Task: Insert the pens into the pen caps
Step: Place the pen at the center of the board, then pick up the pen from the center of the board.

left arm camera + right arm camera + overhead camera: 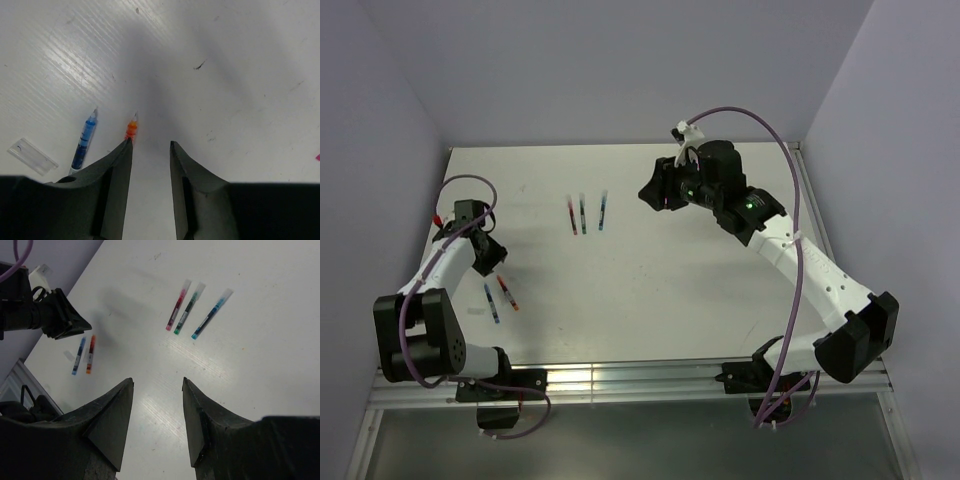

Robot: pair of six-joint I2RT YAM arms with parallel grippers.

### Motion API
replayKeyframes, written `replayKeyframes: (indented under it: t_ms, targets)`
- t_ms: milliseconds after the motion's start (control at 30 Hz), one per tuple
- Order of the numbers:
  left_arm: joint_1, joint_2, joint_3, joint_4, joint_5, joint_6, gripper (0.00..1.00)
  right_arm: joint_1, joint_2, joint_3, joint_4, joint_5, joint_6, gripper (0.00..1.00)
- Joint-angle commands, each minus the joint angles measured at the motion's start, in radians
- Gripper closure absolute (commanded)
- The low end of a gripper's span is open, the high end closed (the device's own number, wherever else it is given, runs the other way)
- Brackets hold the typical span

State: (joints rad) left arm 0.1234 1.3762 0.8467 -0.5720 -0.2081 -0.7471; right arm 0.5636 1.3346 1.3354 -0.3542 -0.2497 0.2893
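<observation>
**Ana:** Dark fingers are filling the bottom of the left wrist view. How is the left claw (150, 143) standing?

**Ben:** It is hanging spread above the desk (240, 75), with only bare surface showing in the gap.

**Ana:** What is lying closest to it?

**Ben:** An orange pen (131, 130) is poking out just past the tip of one finger, and that finger is hiding its near end. I cannot tell whether they are touching. A blue pen (84, 144) is lying just beside it, roughly parallel. Further out on that side, a clear plastic piece (32, 156) is resting near the blue pen.

**Ana:** And the other arm?

**Ben:** The right claw (157, 381) is hovering spread too, gripping nothing. It is looking down across the desk from well above.

**Ana:** What is showing beyond it?

**Ben:** Three more pens are lying side by side, close together and nearly parallel: a red pen (177, 306), a green pen (188, 309) and a teal pen (210, 315). Each is showing a pale, clear end pointing away from the claw. They are sitting well apart from the orange and blue pair.
</observation>
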Motion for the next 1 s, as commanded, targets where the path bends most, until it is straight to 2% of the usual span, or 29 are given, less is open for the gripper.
replayKeyframes:
  t_ms: [0, 400, 967]
  targets:
    - [0.007, 0.024, -0.008, 0.027, 0.047, 0.032, 0.59, 0.013, 0.011, 0.044, 0.008, 0.017, -0.019, 0.48]
    - [0.015, 0.061, -0.034, 0.032, 0.038, 0.037, 0.58, 0.018, 0.021, 0.045, 0.004, 0.029, -0.027, 0.48]
    - [0.019, 0.116, -0.031, 0.047, 0.036, 0.035, 0.62, 0.032, 0.025, 0.045, -0.002, 0.049, -0.035, 0.49]
